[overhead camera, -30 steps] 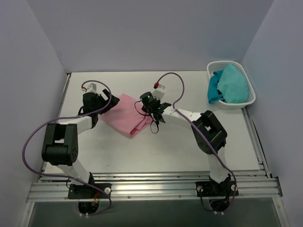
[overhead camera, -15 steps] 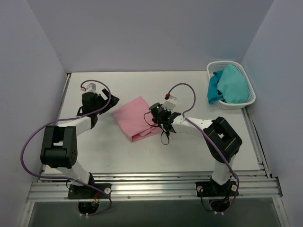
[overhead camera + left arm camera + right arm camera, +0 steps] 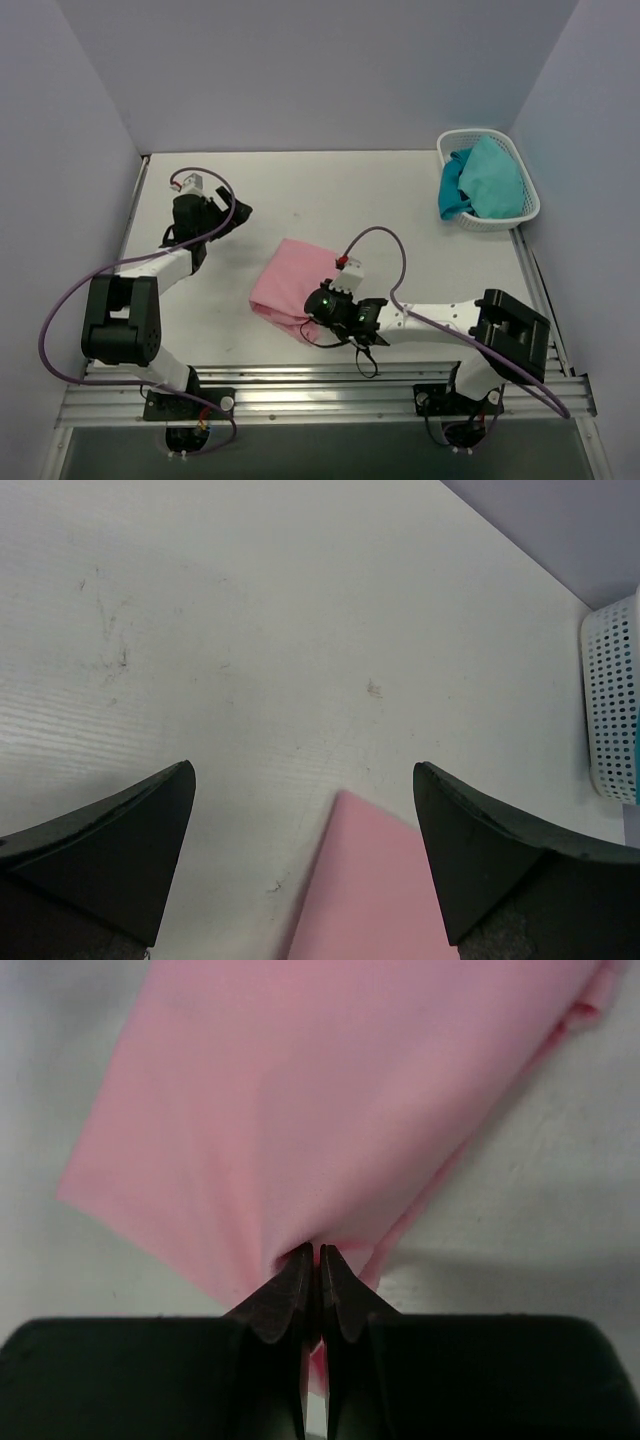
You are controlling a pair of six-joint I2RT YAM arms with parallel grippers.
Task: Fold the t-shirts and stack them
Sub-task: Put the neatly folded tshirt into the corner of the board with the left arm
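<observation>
Fingers (image 3: pixel 288 1295) of right hand (image 3: pixel 318 1253) pinch pink t-shirt (image 3: pixel 287 283), arm (image 3: pixel 430 322) stretched low leftward

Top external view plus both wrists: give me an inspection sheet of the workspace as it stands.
Surface: white table, faint scuff marks.
Job's things: one pink t-shirt, folded, lying flat front-centre.
Clutter: white basket at the far right corner, with teal cloth piled in it.
Grippers: left gripper open, holding nothing, over bare table just off the shirt's corner; right gripper shut on the shirt's near edge.
Cables: purple cables loop off both arms; no snag seen.
Surroundings: plain pale walls on three sides, metal rail at the near edge.
</observation>
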